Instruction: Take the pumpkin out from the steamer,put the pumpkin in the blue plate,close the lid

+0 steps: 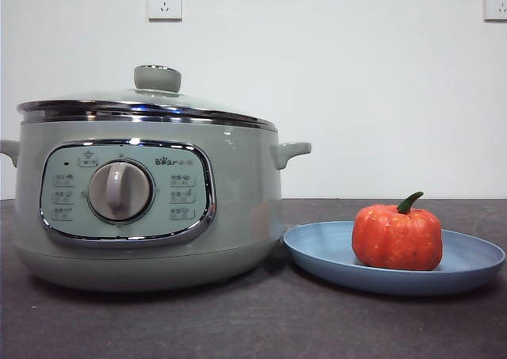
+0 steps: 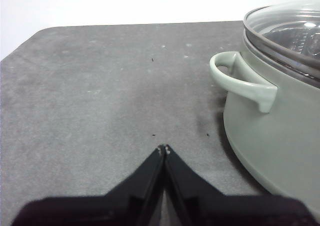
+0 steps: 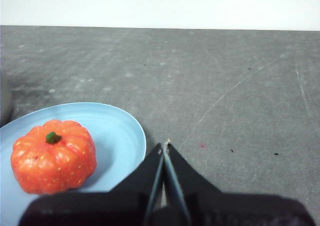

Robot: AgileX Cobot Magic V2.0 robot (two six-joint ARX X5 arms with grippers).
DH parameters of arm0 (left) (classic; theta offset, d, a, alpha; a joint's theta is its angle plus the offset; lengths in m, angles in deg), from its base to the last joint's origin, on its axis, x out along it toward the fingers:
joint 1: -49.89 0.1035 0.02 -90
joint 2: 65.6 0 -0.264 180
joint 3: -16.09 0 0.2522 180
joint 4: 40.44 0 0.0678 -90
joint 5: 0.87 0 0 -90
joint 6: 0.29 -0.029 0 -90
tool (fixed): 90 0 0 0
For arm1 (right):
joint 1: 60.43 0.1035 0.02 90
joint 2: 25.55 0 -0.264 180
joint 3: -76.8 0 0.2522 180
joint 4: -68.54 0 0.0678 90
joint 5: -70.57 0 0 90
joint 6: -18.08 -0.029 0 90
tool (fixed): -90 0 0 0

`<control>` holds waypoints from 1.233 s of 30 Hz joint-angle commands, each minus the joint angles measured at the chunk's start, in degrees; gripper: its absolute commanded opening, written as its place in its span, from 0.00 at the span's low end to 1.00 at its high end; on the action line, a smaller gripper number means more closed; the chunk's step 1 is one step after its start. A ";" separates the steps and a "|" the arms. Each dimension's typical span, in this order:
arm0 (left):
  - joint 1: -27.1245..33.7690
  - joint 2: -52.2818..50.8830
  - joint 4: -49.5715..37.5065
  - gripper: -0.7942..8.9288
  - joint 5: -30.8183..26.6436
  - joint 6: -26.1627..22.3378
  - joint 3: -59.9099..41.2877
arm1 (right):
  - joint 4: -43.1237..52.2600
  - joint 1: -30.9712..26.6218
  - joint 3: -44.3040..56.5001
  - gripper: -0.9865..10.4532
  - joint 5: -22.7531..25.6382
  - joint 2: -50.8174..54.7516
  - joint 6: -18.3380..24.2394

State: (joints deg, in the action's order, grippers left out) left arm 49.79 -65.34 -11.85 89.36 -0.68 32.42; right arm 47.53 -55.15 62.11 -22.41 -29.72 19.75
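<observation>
The sage-green steamer (image 1: 150,208) stands at the left of the front view with the glass lid (image 1: 150,97) resting on its rim. The orange pumpkin (image 1: 397,236) sits upright on the blue plate (image 1: 317,252) to the steamer's right. My left gripper (image 2: 164,147) is shut and empty above the table, beside the steamer (image 2: 280,136) and its side handle (image 2: 240,81). My right gripper (image 3: 165,144) is shut and empty, just beside the blue plate (image 3: 120,131) with the pumpkin (image 3: 54,156) on it. Neither gripper shows in the front view.
The dark grey table (image 1: 253,327) runs to a white wall with two sockets (image 1: 165,2). Bare tabletop lies beside the steamer in the left wrist view (image 2: 100,96) and beyond the plate in the right wrist view (image 3: 240,86).
</observation>
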 commanded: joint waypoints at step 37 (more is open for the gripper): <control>0.17 -0.15 0.26 0.08 0.04 0.37 -0.81 | -2.25 0.09 0.48 0.07 0.33 4.11 -0.72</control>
State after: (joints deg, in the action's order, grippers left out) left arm 49.79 -65.34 -11.83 89.34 -0.68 32.42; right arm 44.99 -55.13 62.01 -22.21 -25.78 19.36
